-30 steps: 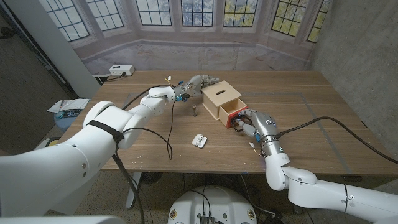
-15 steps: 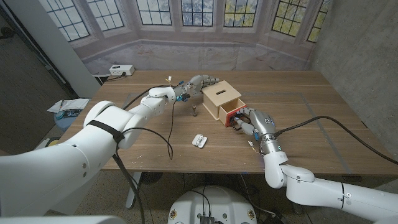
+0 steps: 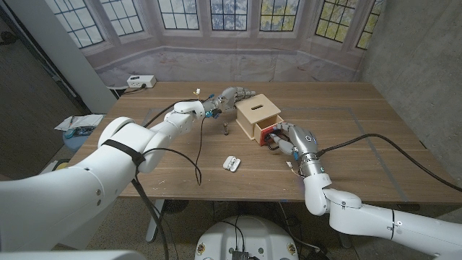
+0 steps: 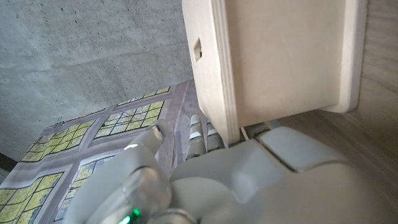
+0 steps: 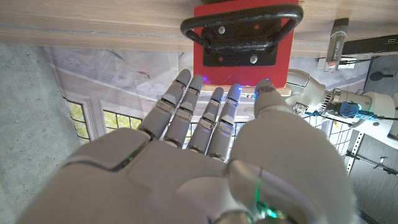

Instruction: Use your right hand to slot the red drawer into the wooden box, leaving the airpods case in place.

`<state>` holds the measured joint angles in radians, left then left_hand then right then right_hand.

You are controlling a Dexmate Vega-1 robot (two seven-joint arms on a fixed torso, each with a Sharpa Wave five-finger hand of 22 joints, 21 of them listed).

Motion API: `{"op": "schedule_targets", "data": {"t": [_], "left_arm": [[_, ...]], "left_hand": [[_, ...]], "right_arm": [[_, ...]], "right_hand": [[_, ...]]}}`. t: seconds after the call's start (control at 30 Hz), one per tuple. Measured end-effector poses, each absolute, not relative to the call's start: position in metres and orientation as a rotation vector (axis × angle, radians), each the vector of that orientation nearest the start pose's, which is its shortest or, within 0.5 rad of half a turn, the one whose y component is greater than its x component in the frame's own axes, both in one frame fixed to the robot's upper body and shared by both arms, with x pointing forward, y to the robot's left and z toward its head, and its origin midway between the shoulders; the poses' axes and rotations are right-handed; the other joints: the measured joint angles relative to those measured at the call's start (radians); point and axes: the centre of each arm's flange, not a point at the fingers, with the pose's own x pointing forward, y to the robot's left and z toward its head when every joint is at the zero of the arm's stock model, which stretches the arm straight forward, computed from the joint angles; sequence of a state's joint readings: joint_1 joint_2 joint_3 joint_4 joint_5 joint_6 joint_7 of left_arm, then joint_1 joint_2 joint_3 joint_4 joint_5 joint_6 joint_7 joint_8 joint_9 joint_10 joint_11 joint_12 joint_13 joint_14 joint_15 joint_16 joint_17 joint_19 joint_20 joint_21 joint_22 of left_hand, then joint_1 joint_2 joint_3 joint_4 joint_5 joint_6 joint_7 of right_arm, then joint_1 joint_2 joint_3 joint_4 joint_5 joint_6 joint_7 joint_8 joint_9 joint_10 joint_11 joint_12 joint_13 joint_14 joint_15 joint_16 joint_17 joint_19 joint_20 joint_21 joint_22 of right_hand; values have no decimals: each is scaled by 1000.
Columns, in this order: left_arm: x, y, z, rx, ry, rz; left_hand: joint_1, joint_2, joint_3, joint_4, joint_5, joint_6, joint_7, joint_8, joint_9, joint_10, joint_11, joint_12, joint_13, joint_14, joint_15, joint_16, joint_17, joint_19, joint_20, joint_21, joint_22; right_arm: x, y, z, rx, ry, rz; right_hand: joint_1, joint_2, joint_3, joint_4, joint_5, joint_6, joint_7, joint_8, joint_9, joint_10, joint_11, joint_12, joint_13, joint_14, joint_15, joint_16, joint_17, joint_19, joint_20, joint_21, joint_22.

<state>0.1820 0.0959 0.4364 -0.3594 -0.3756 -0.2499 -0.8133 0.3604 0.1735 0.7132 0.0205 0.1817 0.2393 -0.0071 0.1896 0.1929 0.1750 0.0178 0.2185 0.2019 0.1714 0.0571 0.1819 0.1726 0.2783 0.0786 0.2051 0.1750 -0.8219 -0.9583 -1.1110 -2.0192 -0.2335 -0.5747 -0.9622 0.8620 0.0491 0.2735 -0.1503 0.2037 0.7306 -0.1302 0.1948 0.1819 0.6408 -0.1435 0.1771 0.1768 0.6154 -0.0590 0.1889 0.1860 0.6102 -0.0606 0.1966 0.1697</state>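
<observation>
Since the earlier frame our right hand (image 3: pixel 294 141) has advanced; red drawer (image 3: pixel 265 132) sits deeper in the wooden box (image 3: pixel 258 113). Fingers straight, together, pushing its front. Left hand (image 3: pixel 229 97) braces the far side, grip unclear. Risk: skewed push jams the drawer or slides the box; airpods case (image 3: pixel 231 163) lies apart, nearer

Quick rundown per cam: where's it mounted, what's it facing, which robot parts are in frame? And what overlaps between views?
Head view: on the robot's head, looking down at the table; both arms, left hand at the wooden box, right hand at the red drawer.
Left wrist view: on the left wrist, facing the box's side; own hand low.
Right wrist view: on the right wrist, facing the drawer's black handle; own fingers.
Shared: all three show the box.
</observation>
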Motion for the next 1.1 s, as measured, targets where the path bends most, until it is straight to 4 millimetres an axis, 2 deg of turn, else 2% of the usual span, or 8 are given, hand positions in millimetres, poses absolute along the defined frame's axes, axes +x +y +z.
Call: {"op": "schedule_targets", "data": {"t": [0.5,0.8,1.1], "left_arm": [[725,138,50,220,-348,-868],[726,140,50,220,-347,-866],[726,141,49,219,-346,-868]], "left_hand": [[0,0,0,0,0,0,0,0,0,0,0,0,0,0,0,0,0,0,0,0,1],[0,0,0,0,0,0,0,0,0,0,0,0,0,0,0,0,0,0,0,0,2],[0,0,-4,-4,0,0,0,0,0,0,0,0,0,0,0,0,0,0,0,0,1]], "right_arm": [[519,-182,-110,-1127,-772,-358],[511,-185,-111,-1136,-764,-364],[501,-191,-114,-1150,-745,-367]], "right_hand": [[0,0,0,0,0,5,-6,0,-1,0,0,1,0,0,0,1,2,0,0,0,0],[0,0,4,-4,0,5,-5,0,0,2,-2,4,3,0,0,0,3,0,0,0,0],[0,0,8,0,0,11,0,0,0,5,-5,4,3,0,0,0,3,0,0,0,0]]}}
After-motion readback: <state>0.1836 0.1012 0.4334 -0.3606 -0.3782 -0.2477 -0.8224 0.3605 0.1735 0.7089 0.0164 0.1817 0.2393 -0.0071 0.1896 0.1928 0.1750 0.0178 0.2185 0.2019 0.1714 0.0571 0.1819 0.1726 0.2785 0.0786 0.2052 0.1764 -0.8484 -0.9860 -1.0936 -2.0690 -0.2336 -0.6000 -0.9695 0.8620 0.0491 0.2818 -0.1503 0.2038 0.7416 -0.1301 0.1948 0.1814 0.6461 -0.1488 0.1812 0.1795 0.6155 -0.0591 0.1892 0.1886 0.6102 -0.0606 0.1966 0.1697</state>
